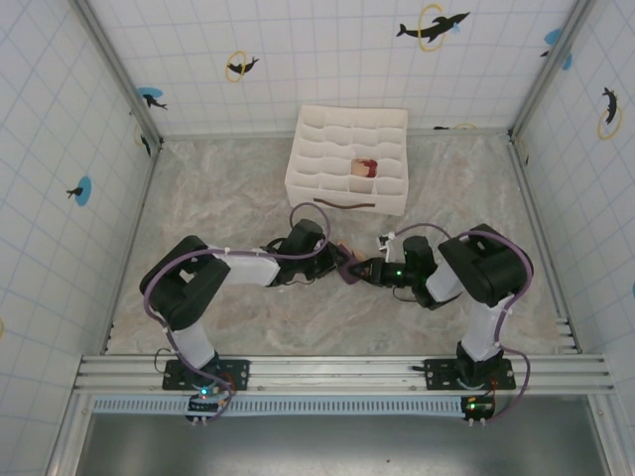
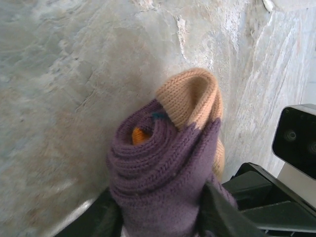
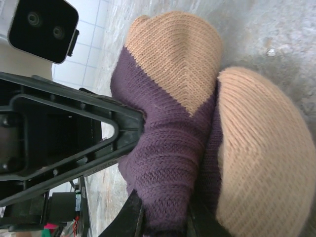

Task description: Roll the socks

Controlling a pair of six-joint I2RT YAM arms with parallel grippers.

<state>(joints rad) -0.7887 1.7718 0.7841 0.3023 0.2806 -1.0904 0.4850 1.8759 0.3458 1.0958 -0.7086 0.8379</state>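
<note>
- left gripper [image 2: 157, 219] pinches the purple sock roll [image 2: 163, 168]; right gripper [image 3: 165, 224] pinches its purple fabric too
- risk: the two pull unevenly and the roll (looks loosely wound) unwinds or slips out

White tiled walls [image 1: 327, 59], dotted with dolphin stickers [image 1: 433, 27], are enclosing a marbled table [image 1: 228, 198]; a metal rail [image 1: 337, 372] is running along its near edge.

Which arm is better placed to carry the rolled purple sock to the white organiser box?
Left, probably: the left gripper straddles the whole purple sock roll, while the right gripper pinches only part of it.
</note>
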